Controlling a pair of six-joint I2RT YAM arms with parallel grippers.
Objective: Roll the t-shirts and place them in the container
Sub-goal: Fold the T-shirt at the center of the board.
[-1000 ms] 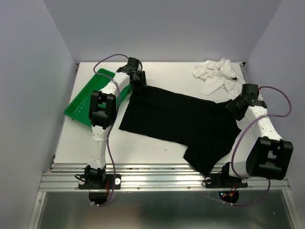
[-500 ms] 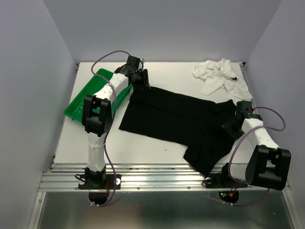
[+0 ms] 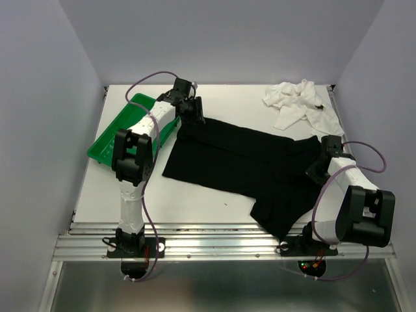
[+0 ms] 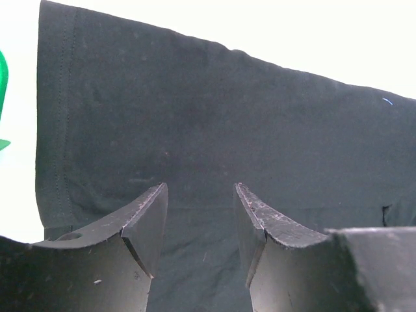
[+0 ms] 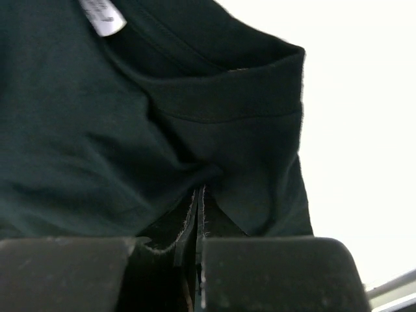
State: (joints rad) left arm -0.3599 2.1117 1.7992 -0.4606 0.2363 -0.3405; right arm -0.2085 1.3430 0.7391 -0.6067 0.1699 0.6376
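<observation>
Item: black t-shirt (image 3: 240,162), spread mostly flat across the middle of the white worktop (image 3: 195,208), long axis running left to right, its near right part hanging down toward the near edge; the cloth is smooth at the left and rumpled at the right. Item: white t-shirt (image 3: 296,101), crumpled in a heap at the far right corner, right beside the right arm and just beyond the black one. Item: green tray (image 3: 114,140), tilted at the far left, beside the left arm and partly covered by it. Left pincer (image 3: 195,116), at the far left corner of the black t-shirt; in the wrist view the left pincer (image 4: 199,188) stands spread, the dark cloth and its stitched hem showing between and beyond the two fingers (image 4: 146,224); whether they touch the cloth cannot be told. Right pincer (image 3: 314,170), at the right edge of the black t-shirt; in its wrist view the right pincer (image 5: 199,195) is pressed together, pinching a fold of the black cloth close to the collar band, with a white label (image 5: 104,16) showing farther in.
</observation>
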